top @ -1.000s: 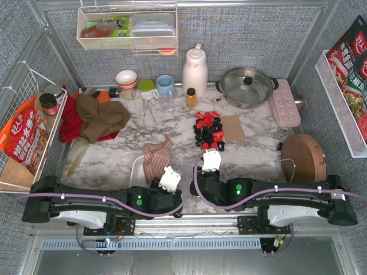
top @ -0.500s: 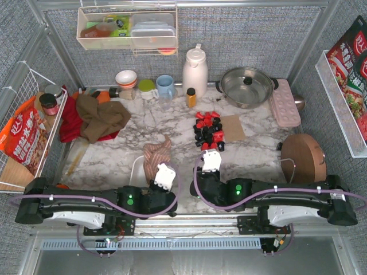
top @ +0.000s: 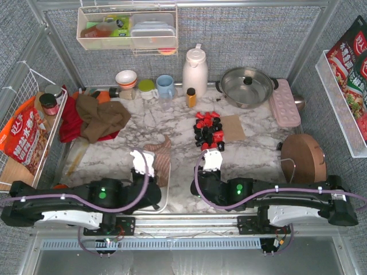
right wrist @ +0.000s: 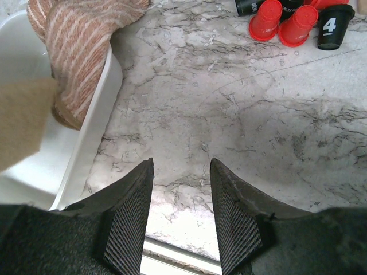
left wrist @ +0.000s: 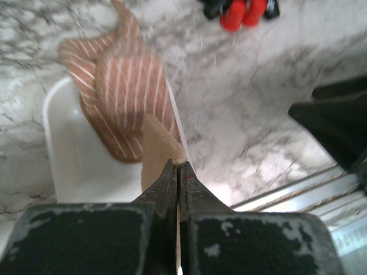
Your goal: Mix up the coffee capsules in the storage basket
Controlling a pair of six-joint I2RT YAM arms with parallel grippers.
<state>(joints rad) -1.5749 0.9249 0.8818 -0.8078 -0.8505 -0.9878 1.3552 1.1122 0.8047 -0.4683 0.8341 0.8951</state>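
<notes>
The coffee capsules (top: 209,129), red and black, stand in a cluster on the marble, outside the storage basket; the left wrist view catches a few of the capsules (left wrist: 241,11), and so does the right wrist view (right wrist: 287,23). The white storage basket (top: 166,195) lies at the near edge with a brown striped cloth (top: 160,159) draped in it. My left gripper (top: 137,156) is shut on a tan card, its tips (left wrist: 179,163) over the basket (left wrist: 74,166). My right gripper (top: 213,151) hangs open (right wrist: 180,163) over bare marble, just right of the basket's rim (right wrist: 97,126).
A white jug (top: 195,71), a steel pot (top: 248,86), a pink tray (top: 285,102), a round wooden board (top: 303,157), a small orange bottle (top: 191,97) and a brown card (top: 232,127) ring the capsules. Brown and red cloths (top: 97,117) lie at the left.
My left arm has swung left and forward over the basket, and its jaws have closed on a tan card. The right arm has not moved.
</notes>
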